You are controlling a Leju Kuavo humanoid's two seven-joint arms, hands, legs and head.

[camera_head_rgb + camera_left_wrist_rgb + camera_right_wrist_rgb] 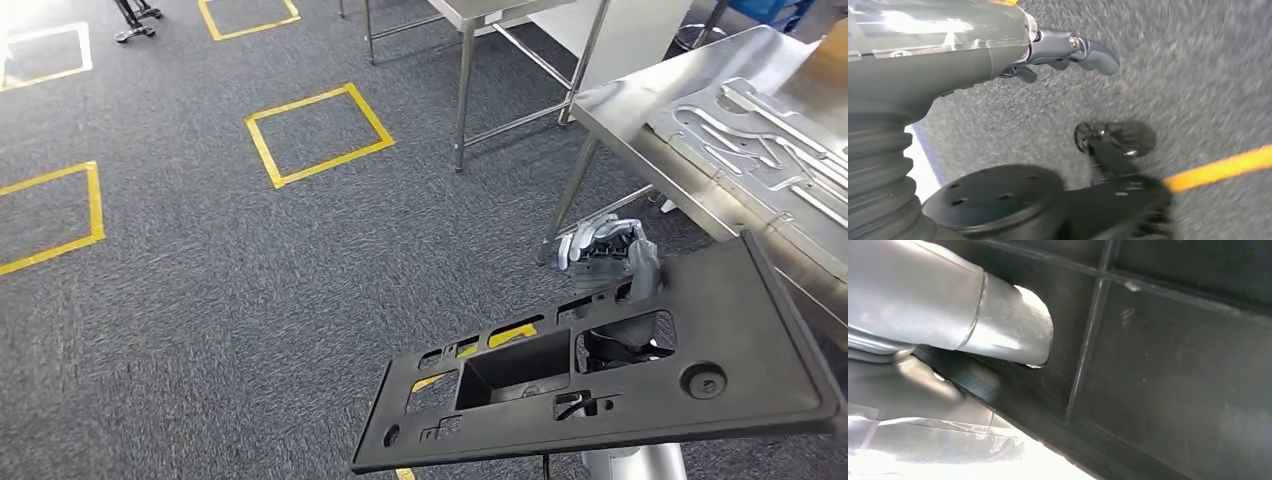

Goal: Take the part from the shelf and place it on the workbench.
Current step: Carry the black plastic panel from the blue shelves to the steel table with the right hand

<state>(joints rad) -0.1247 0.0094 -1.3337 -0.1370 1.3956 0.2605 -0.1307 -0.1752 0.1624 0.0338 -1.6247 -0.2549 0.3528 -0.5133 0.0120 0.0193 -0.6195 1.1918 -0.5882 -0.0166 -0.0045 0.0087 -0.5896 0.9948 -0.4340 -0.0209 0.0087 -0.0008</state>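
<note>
Above the grey carpet [180,300], the right hand [605,250] grips the far long edge of the black part [700,340], a flat panel with cut-outs, carrying it tilted in the air. Its right end hangs just beside the near edge of the steel tabletop [640,120], not resting on it. A shaped metal plate [760,140] lies on that tabletop. Yellow tape squares [318,133] mark open floor to the left. The left hand [1068,50] hangs over the carpet with its fingers curled, holding nothing.
</note>
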